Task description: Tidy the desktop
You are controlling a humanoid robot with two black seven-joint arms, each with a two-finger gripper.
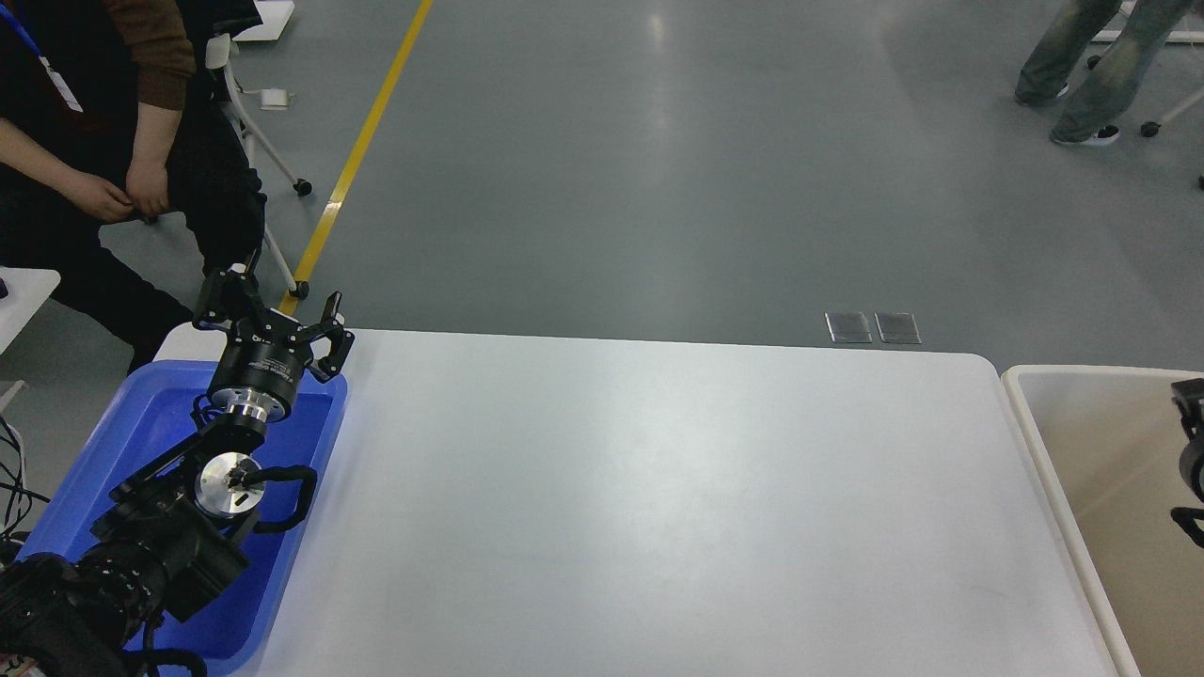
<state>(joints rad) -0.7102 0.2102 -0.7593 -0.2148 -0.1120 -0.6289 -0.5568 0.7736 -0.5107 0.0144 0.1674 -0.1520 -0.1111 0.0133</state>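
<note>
The desktop (658, 489) is a large white tabletop with rounded corners, and nothing lies on its bare surface. My left gripper (273, 306) is open and empty, raised over the far end of the blue plastic tray (320, 442) at the desktop's left side. Only a small dark part of my right arm (1190, 451) shows at the right edge, over the beige tub (1044, 451); its gripper is out of view.
A seated person (103, 179) in dark clothes is close behind the tray at the far left. A second person's legs (1091, 66) stand at the far right. A yellow floor line (357, 160) and chair legs (268, 169) lie beyond the table.
</note>
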